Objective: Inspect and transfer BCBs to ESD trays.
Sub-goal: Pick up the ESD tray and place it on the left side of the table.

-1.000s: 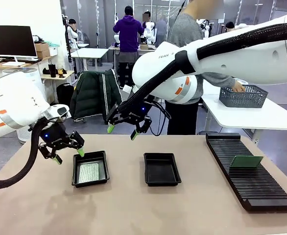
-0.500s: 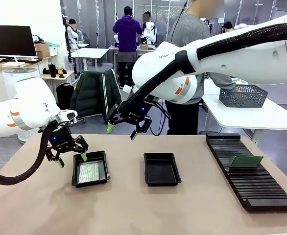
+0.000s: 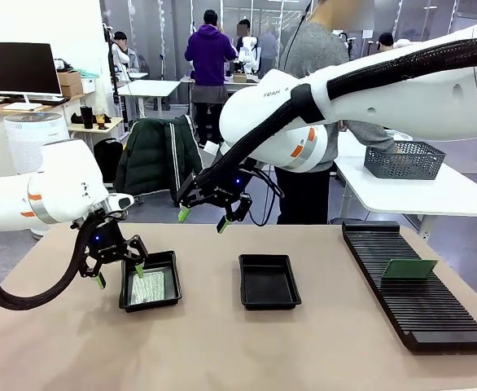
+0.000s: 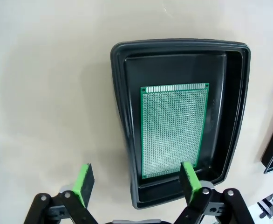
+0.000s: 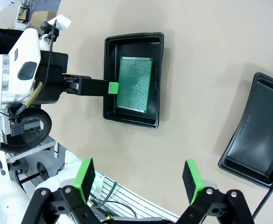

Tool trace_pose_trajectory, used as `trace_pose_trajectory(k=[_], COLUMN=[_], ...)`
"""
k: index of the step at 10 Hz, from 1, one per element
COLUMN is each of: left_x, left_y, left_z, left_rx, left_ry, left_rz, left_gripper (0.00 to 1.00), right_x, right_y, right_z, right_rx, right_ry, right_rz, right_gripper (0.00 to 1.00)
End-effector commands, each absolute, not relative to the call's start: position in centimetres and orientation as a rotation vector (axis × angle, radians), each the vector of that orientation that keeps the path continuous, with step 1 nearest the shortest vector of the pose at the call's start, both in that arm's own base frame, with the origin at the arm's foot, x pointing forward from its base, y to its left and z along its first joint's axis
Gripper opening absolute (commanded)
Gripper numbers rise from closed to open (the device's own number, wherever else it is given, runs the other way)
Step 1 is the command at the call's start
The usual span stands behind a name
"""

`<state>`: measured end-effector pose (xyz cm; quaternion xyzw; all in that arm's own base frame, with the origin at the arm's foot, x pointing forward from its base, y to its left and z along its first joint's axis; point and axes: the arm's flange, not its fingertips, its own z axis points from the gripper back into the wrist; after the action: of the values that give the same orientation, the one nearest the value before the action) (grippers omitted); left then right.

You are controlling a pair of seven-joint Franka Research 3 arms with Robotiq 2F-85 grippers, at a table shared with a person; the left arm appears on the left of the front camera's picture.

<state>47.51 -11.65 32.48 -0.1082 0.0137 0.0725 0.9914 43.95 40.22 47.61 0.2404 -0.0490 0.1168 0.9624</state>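
One BCB [image 3: 147, 286] [image 4: 174, 130] [image 5: 134, 84] lies flat in the left ESD tray [image 3: 173, 282] [image 4: 120, 93] [image 5: 132, 122]. My left gripper [image 3: 118, 274] [image 4: 136, 179] is open and low at that tray's left rim: one finger is over the table outside the rim, the other over the tray by the board's near end. The second ESD tray [image 3: 269, 281] [image 5: 257, 135] at mid-table holds nothing. My right gripper [image 3: 201, 219] [image 5: 139, 175] hangs open high above the table, behind the two trays. Another BCB [image 3: 409, 269] stands in the ribbed rack.
The long black slotted rack [image 3: 413, 293] runs along the table's right side. A person [image 3: 328, 57] stands at the far side with a hand on a grey mesh basket [image 3: 404, 160] on a white side table. Bare tabletop lies in front of the trays.
My left arm has moved right and down, bringing its open gripper to the left tray's rim. The right arm, trays and boards have not moved.
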Motion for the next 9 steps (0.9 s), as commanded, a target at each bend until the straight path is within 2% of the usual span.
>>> trace_pose_trajectory(k=[1,9], left_x=[47.8,47.6], left_y=[-12.5,-12.7], left_z=[32.3,30.7], left_rx=[-0.209,-0.163], left_ry=[-0.006,-0.061], left_rz=[0.172,0.183], left_gripper=[0.96,0.61], right_x=[43.9,43.9], right_y=[40.2,40.2], right_z=[47.6,47.6], right_rx=[0.484,0.484], right_ry=[-0.098,-0.098], right_rz=[0.23,0.23], right_gripper=[1.0,1.0])
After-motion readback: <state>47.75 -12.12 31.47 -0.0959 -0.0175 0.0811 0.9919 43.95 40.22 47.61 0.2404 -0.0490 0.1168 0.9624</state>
